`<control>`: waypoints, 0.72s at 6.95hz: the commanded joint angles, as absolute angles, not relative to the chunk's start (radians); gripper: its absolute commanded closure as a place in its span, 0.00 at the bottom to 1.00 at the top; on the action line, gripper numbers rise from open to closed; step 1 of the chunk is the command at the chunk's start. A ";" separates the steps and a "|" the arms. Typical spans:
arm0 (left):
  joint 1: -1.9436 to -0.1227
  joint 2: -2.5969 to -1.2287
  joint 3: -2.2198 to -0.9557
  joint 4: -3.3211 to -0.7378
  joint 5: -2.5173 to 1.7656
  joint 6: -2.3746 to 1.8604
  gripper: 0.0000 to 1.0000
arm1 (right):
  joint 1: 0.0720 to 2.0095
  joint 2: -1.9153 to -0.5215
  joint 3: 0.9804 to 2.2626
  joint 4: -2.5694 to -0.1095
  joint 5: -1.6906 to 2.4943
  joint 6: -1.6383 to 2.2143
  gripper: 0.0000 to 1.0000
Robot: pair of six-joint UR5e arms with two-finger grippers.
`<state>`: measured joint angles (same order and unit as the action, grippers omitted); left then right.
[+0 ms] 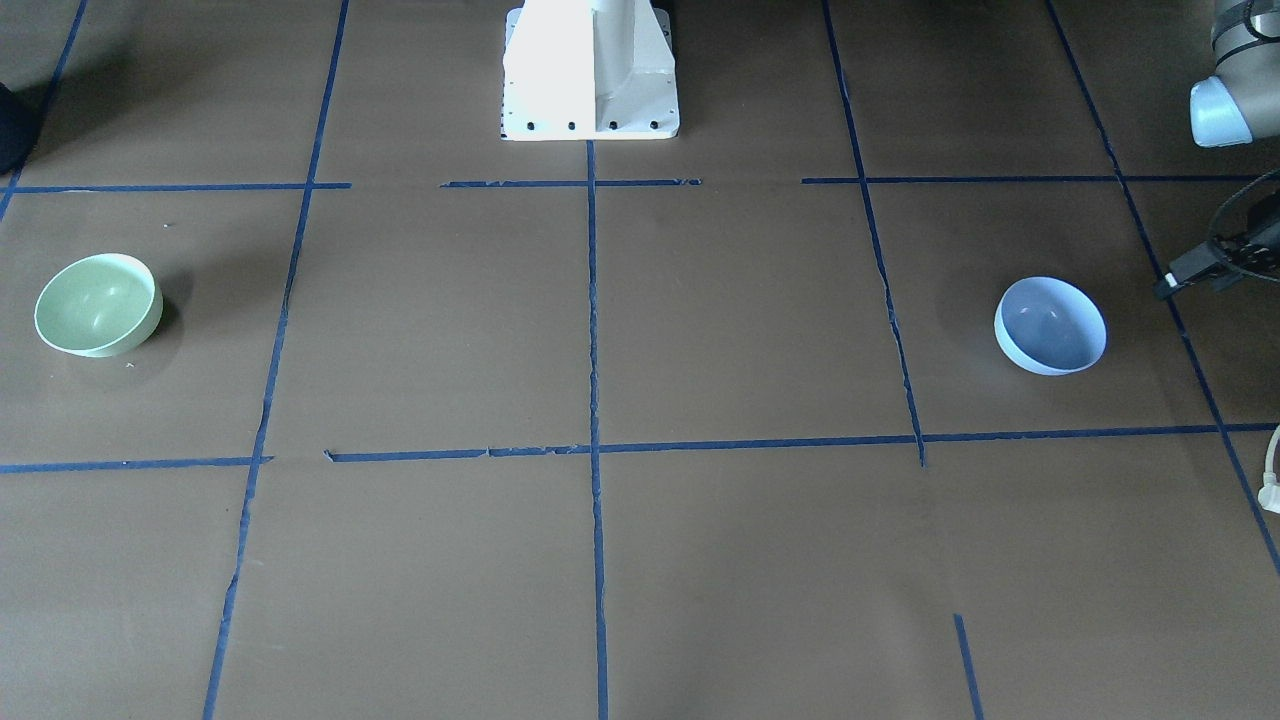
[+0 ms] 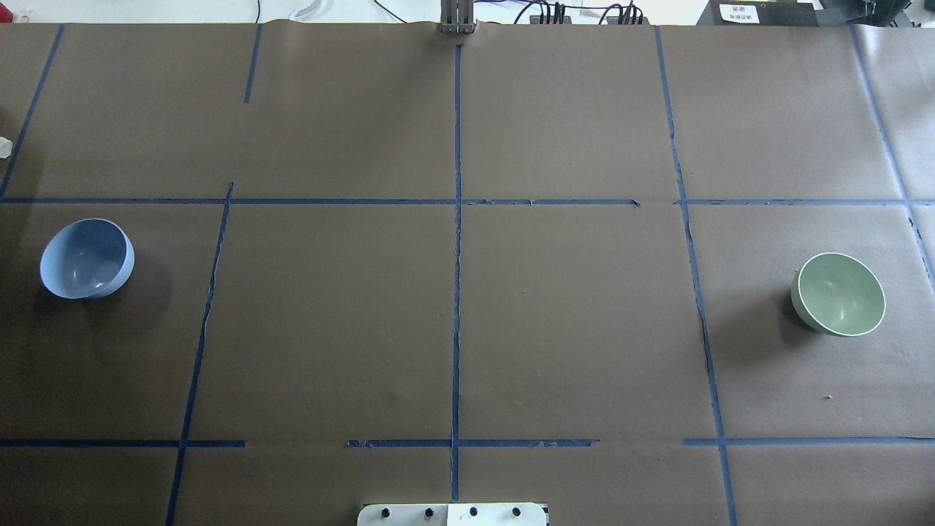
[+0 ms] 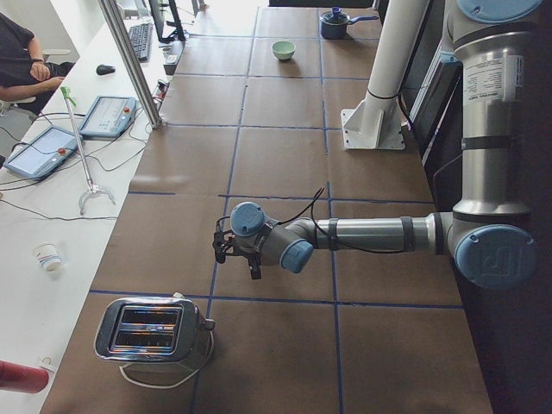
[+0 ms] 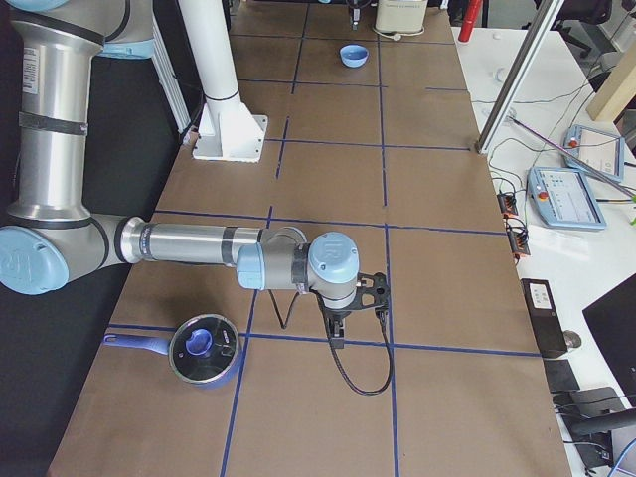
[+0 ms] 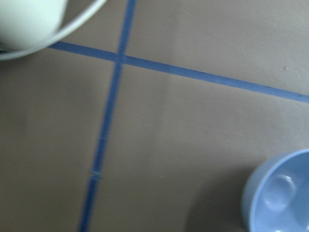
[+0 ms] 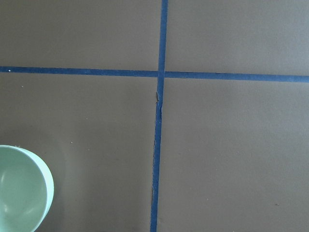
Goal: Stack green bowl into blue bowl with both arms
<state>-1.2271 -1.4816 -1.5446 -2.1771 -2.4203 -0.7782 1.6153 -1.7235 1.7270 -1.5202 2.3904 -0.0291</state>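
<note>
The pale green bowl [image 1: 98, 305] stands upright at the table's right end in the overhead view [image 2: 838, 294]. It also shows at the bottom left of the right wrist view [image 6: 21, 191]. The pale blue bowl [image 1: 1050, 325] sits upright at the table's left end [image 2: 88, 258] and shows at the bottom right of the left wrist view [image 5: 282, 198]. My left gripper [image 3: 224, 247] hovers near the blue bowl. My right gripper [image 4: 373, 290] hovers near the green bowl. Both are open. Neither wrist view shows fingers.
The white pedestal base [image 1: 590, 70] stands at the robot's side. A toaster [image 3: 151, 332] sits beyond the left end. A lidded blue pot [image 4: 204, 348] sits beyond the right end. A pale curved object [image 5: 29, 24] is near the blue bowl.
</note>
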 commanded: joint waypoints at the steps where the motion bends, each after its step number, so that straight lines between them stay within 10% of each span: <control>1: -1.131 -1.499 -1.542 -2.229 -2.384 -0.857 0.00 | 1.615 -1.724 1.727 -1.520 2.390 -0.029 0.00; 5: -1.092 -1.569 -1.479 -2.229 -2.384 -0.861 0.19 | 1.615 -1.724 1.727 -1.519 2.388 -0.029 0.00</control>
<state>-1.0965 -1.5579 -1.4886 -2.2279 -2.3839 -0.8585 1.6153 -1.7236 1.7266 -1.5188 2.3886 -0.0291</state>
